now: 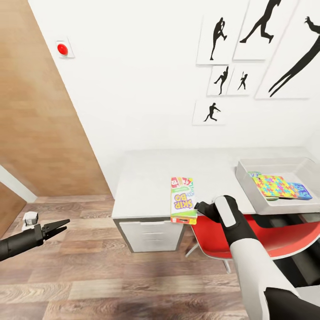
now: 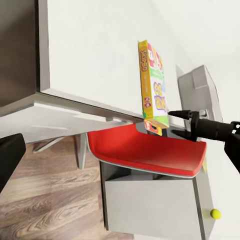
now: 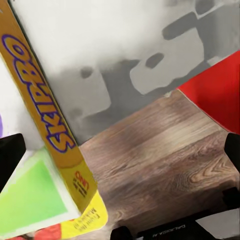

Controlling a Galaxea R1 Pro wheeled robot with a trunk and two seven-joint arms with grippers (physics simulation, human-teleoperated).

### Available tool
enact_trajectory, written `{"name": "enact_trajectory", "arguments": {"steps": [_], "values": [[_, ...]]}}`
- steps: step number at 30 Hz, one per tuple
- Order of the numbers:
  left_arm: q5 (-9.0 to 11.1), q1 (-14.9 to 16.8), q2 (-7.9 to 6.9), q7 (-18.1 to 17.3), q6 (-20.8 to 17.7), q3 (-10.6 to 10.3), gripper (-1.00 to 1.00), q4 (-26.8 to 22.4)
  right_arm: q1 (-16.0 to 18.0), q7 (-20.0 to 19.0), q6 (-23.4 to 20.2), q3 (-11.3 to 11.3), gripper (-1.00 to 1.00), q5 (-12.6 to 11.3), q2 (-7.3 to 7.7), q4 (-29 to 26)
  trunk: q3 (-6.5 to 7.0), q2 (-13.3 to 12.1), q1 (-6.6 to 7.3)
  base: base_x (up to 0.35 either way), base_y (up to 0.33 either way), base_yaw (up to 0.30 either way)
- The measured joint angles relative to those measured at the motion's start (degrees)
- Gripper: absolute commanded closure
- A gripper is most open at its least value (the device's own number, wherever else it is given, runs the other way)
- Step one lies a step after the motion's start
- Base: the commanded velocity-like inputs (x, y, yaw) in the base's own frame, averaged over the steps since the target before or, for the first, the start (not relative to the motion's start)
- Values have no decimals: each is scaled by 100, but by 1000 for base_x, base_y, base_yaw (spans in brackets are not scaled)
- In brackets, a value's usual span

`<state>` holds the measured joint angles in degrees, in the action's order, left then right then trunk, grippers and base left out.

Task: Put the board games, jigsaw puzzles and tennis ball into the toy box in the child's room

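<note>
The Skip-Bo board game lies flat on the table, its near end overhanging the front edge. My right gripper is open at that overhanging end, level with the table edge. In the right wrist view the box stands between the fingers, nearer one of them. The left wrist view shows the two open tips beside the box's end. The toy box on the table's right holds a jigsaw puzzle and a flat blue box. My left gripper hangs open over the floor. A small yellow-green ball shows beside a grey cabinet.
A red chair is tucked under the table, right below my right arm. A white drawer unit stands under the table's left end. Wooden floor spreads to the left, bordered by a wood-panelled wall.
</note>
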<state>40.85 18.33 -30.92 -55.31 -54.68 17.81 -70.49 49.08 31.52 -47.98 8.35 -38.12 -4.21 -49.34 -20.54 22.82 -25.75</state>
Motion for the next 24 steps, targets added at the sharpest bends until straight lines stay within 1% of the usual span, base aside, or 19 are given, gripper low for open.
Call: {"name": "enact_trajectory", "arguments": {"steps": [4, 11, 17, 24], "values": [[4, 0, 0, 0, -1, -1, -100, 0, -1, 0, -251, 15, -100, -23, 0, -274, 28, 0, 0, 0, 0, -143], [2, 0, 0, 0, -1, -1, -100, 0, -1, 8, -322, 13, -100, -36, -2, -413, 83, 1, 1, 23, 0, -157], [-7, -3, 0, 0, -1, -1, -100, 0, -1, 9, -326, 5, -100, -39, -11, -421, 132, 1, 4, 273, 0, -147], [-8, -1, 0, 0, -1, 1, -100, -1, 0, 8, -325, 3, -100, -38, -13, -420, 149, 1, 3, 328, 46, -31]]}}
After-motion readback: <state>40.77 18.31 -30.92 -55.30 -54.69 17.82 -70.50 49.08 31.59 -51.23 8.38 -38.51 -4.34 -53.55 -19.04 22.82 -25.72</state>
